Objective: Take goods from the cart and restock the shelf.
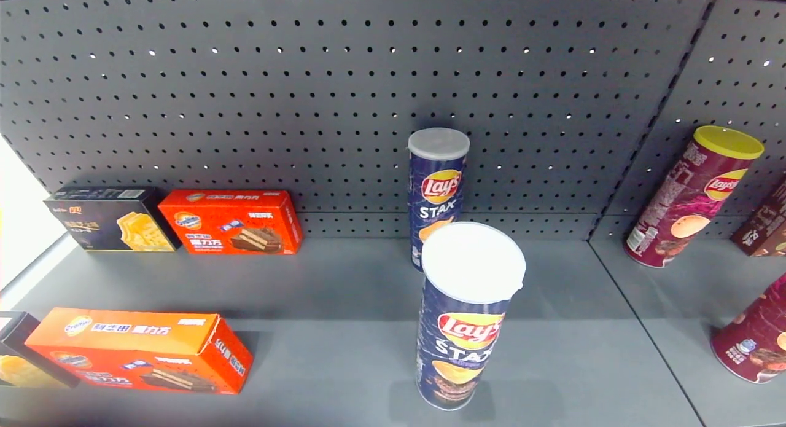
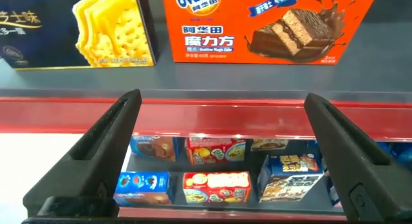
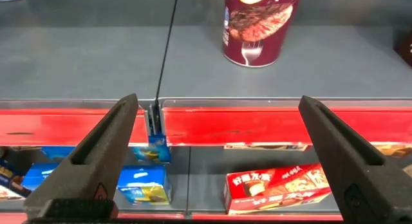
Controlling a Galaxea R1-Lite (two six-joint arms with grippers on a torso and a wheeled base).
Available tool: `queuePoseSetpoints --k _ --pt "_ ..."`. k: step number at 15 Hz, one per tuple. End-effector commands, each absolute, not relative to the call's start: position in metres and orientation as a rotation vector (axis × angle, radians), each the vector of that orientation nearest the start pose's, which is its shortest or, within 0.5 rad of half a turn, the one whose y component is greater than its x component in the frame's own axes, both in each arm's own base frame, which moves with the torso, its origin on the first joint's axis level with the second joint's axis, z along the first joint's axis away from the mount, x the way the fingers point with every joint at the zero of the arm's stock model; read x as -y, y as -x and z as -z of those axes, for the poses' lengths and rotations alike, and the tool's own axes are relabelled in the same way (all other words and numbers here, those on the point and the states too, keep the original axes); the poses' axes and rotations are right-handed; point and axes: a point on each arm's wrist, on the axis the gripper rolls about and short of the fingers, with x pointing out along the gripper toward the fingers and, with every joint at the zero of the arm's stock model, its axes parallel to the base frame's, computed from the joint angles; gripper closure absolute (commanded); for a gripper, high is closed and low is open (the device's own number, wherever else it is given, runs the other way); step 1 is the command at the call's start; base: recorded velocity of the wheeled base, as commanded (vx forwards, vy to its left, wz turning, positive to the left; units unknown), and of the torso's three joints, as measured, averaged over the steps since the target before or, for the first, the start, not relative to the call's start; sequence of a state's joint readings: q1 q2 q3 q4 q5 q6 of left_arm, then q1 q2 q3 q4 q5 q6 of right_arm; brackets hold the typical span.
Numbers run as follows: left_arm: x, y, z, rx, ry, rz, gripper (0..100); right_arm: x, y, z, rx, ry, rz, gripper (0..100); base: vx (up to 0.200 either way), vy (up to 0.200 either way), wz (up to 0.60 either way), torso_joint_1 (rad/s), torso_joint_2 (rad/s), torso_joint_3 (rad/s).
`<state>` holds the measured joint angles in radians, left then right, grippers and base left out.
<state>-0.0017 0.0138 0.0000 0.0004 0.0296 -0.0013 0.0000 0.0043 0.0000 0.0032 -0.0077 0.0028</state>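
- The left tool (image 2: 219,163) is standing spread wide, gripping nothing, before the red rail (image 2: 219,114) of the shelf (image 2: 270,79).
- The right tool (image 3: 215,163) is likewise gaping empty; the maroon can (image 3: 261,31) beyond is being cut off at its top.
- The front blue can (image 1: 463,329) is standing upright mid-shelf, partly hiding the rear blue can (image 1: 437,187); bare shelf is lying alongside.

Perforated grey back panel (image 1: 307,77); grey shelf (image 1: 344,304); red front rail (image 2: 219,114); bright light (image 1: 15,218) at left.

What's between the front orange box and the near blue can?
Only bare shelf, per the head view, between the front orange box and the near blue can.
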Motion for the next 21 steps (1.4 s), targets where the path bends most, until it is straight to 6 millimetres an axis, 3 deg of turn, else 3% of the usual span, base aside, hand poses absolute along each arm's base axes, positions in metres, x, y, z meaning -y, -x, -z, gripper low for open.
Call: queuePoseSetpoints --k 1,21 --pt "-0.0007 0.0216 -0.0758 -0.015 0.001 -0.026 0 0.0001 0.0223 -0.0753 -0.009 -0.003 0.006 0 0.0 0.0 0.0 0.0 0.0 0.0" --pt "-0.0004 0.0216 -0.0758 -0.015 0.004 -0.012 0 0.0001 0.0223 -0.0753 -0.009 0.0 0.005 0 0.0 0.0 0.0 0.0 0.0 0.0"
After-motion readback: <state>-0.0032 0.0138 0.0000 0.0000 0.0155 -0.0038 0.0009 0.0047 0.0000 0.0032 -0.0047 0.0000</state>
